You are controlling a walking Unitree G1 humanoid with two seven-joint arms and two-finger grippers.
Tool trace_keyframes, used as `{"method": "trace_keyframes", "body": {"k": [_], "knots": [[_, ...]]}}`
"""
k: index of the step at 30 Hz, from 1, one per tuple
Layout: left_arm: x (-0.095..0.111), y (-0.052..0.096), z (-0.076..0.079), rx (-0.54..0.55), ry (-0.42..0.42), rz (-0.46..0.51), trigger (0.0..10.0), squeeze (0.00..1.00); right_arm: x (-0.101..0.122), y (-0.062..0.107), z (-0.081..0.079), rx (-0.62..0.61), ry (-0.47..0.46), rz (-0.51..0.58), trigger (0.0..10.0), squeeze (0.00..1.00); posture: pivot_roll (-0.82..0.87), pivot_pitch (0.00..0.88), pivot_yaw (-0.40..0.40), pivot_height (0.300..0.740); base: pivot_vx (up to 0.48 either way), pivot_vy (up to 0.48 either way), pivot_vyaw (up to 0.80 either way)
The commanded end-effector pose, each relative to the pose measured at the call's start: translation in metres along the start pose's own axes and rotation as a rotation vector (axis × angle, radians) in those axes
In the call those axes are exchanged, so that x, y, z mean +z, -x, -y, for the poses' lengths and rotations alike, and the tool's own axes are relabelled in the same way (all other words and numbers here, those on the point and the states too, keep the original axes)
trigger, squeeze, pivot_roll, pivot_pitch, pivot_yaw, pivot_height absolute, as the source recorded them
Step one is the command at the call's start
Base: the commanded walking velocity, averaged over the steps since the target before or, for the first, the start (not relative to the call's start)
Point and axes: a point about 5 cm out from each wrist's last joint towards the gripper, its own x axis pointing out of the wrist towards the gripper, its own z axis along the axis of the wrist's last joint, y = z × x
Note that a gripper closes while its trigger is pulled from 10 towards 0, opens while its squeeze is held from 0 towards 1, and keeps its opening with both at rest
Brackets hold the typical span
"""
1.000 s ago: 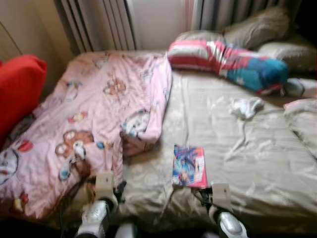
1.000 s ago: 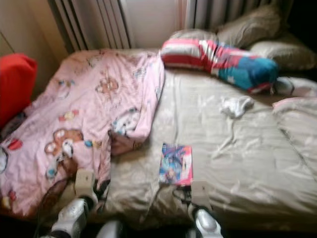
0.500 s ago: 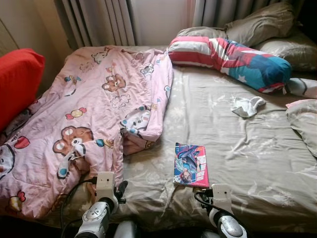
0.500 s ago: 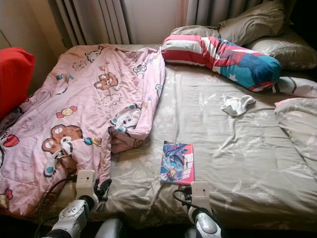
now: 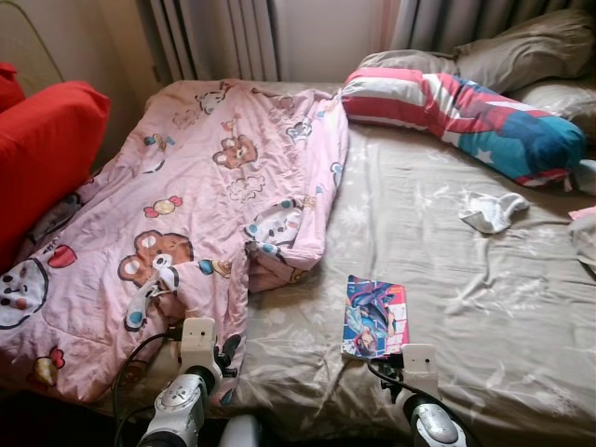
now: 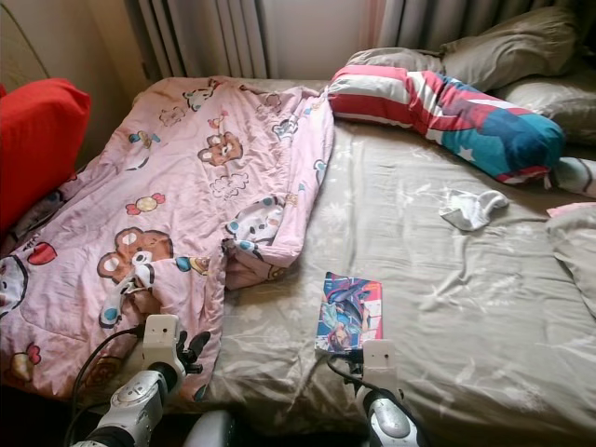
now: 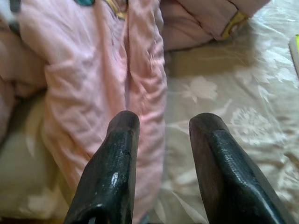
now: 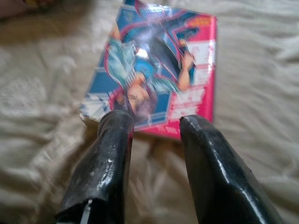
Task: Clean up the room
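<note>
Bed (image 5: 484,307), book (image 5: 375,317) lengthwise toward pillows (image 5: 521,56)

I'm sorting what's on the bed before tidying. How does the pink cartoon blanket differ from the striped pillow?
The blanket is pale pink with bears and sweets; the pillow has red-and-white stripes and a blue starred end. The blanket lies flat and rumpled down the bed's left side; the pillow is plump and lies across the head. Both rest on the beige sheet.

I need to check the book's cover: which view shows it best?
The right wrist view: the book lies close ahead of the open right gripper, cover readable. Both eye views show it small on the bed.
</note>
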Motion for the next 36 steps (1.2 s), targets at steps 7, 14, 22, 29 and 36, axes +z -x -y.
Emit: {"method": "trace_keyframes", "body": {"k": [7, 14, 22, 29, 36], "knots": [[-0.003, 0.001, 0.002, -0.009, 0.010, -0.009, 10.0, 0.00, 0.000, 0.001, 0.007, -0.034, -0.030, 0.006, 10.0, 0.00, -0.07, 0.106, 0.058, 0.650, 0.185, 0.000, 0.00], [0.004, -0.002, 0.005, -0.024, -0.006, 0.017, 10.0, 0.00, 0.001, -0.001, 0.014, -0.072, -0.156, -0.003, 10.0, 0.00, -0.06, 0.140, 0.065, 0.650, 0.000, 0.000, 0.00], [0.030, -0.010, 0.014, -0.074, -0.009, 0.123, 10.0, 0.00, 0.013, -0.006, 0.016, -0.077, -0.199, 0.017, 10.0, 0.00, -0.03, 0.195, 0.075, 0.650, 0.000, 0.000, 0.00], [0.046, -0.014, 0.019, -0.101, -0.015, 0.180, 10.0, 0.00, 0.033, -0.012, 0.020, -0.084, -0.198, 0.064, 10.0, 0.00, -0.02, 0.240, 0.082, 0.650, 0.000, 0.000, 0.00], [0.060, -0.014, 0.010, -0.078, -0.014, 0.244, 10.0, 0.00, 0.043, -0.016, 0.019, -0.073, -0.170, 0.070, 10.0, 0.00, 0.01, 0.280, 0.084, 0.632, 0.000, 0.000, 0.00]]}}
